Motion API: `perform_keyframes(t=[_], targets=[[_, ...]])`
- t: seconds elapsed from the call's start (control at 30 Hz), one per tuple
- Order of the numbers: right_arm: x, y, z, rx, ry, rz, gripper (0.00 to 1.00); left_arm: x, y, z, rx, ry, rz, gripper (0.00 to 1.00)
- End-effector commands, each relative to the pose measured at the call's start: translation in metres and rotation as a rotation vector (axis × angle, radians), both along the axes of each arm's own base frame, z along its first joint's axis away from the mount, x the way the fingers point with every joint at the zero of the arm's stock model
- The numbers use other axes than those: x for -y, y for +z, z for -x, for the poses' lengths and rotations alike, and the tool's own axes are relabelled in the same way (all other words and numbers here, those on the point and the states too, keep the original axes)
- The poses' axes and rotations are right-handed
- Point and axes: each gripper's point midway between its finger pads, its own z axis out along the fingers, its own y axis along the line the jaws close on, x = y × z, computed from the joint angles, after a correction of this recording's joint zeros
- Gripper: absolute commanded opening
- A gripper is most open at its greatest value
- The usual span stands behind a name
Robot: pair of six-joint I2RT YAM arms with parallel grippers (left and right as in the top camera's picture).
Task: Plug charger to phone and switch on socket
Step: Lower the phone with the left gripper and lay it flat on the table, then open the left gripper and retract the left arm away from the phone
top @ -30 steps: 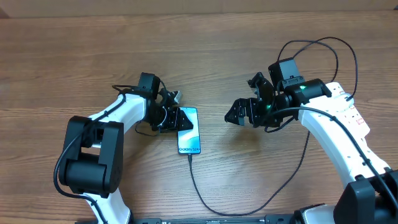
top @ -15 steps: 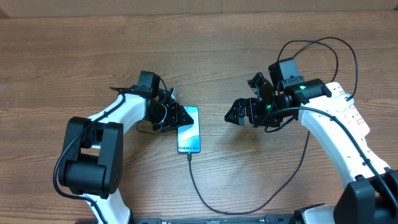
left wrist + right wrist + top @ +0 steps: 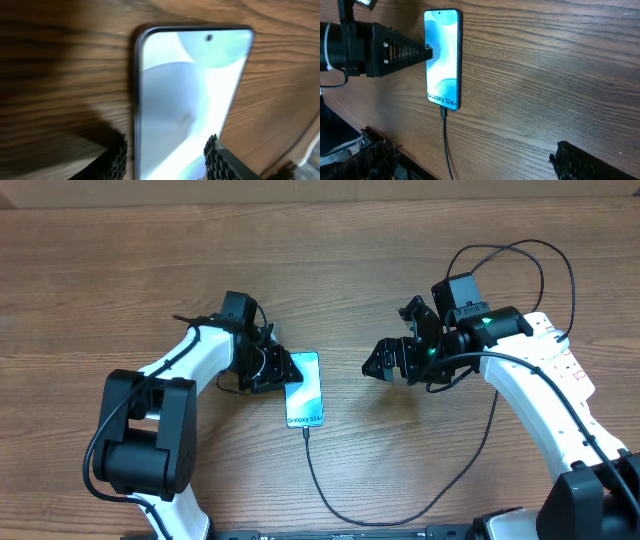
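Observation:
The phone lies flat on the table with its light blue screen up; it also shows in the left wrist view and the right wrist view. The charger, a thin black cable, has its plug in the phone's near end. My left gripper is open, with its fingertips over the phone's left edge. My right gripper is open and empty, hovering right of the phone. The socket, a white power strip, lies at the far right, partly hidden under my right arm.
The charger cable curves along the front of the table and runs up to the right under my right arm. The cable loops above it, to the power strip. The table's front edge shows in the right wrist view.
My left gripper has drawn back slightly to the left along the phone's edge. The phone, the charger and my right arm have stayed in place.

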Motion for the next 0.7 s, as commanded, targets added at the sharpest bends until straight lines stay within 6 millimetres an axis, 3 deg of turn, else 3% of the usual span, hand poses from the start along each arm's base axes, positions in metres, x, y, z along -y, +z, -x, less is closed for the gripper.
perform_keyframes(t=[0.0,0.17,0.3,0.43,0.53,0.67], targets=[[0.0,0.003,-0.003,0.026,0.01,0.011,1.0,-0.048,-0.041,0.014,-0.068,-0.01,-0.285,0.47],[-0.002,0.004,-0.009,0.041,-0.005,-0.002,1.0,-0.05,-0.002,-0.016,-0.038,-0.01,-0.321,0.57],[-0.006,0.008,-0.016,0.076,-0.001,-0.025,1.0,-0.062,0.06,-0.043,0.028,0.001,-0.409,0.57],[-0.006,0.008,-0.016,0.078,-0.001,-0.024,1.0,-0.07,0.148,-0.059,0.201,0.042,-0.438,0.58],[-0.003,0.006,-0.017,0.082,-0.004,-0.002,1.0,-0.07,0.226,-0.052,0.407,0.111,-0.389,0.59],[0.003,0.002,-0.017,0.078,-0.015,0.036,1.0,-0.081,0.3,-0.016,0.613,0.179,-0.395,0.6]])
